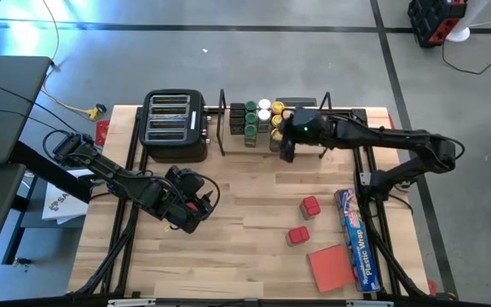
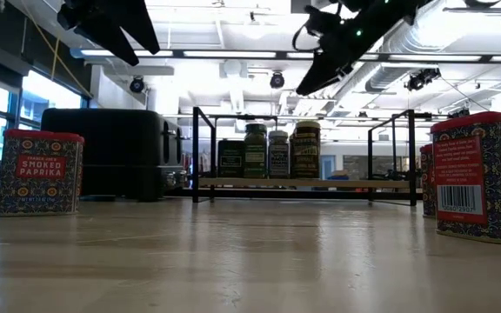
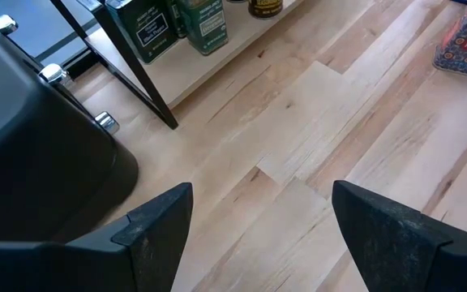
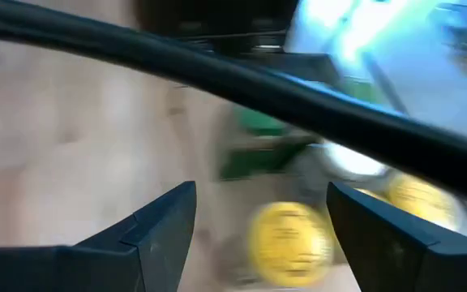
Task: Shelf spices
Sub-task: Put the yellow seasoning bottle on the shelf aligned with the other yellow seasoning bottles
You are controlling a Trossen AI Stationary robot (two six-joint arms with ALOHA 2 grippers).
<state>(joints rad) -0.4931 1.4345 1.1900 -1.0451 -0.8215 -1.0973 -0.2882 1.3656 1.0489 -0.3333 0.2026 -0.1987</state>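
Note:
The shelf (image 1: 292, 115), a black rod rack on a wooden board, stands at the table's far edge beside a black toaster (image 1: 176, 126). Several spices stand upright on its board (image 2: 257, 149): dark square ones and round ones with green, white and yellow lids. Two red square tins (image 1: 311, 205) (image 1: 298, 235) stand on the table right of centre. My right gripper (image 1: 285, 152) hangs open above the shelf's near side, over a yellow-lidded jar (image 4: 290, 239), clear of it. My left gripper (image 1: 190, 209) is open over bare table near the toaster.
A flat red pad (image 1: 331, 266) and a long blue plastic-wrap box (image 1: 356, 247) lie at the near right. A black cable of my right arm crosses my right wrist view. Bare wood lies mid-table (image 1: 245, 205).

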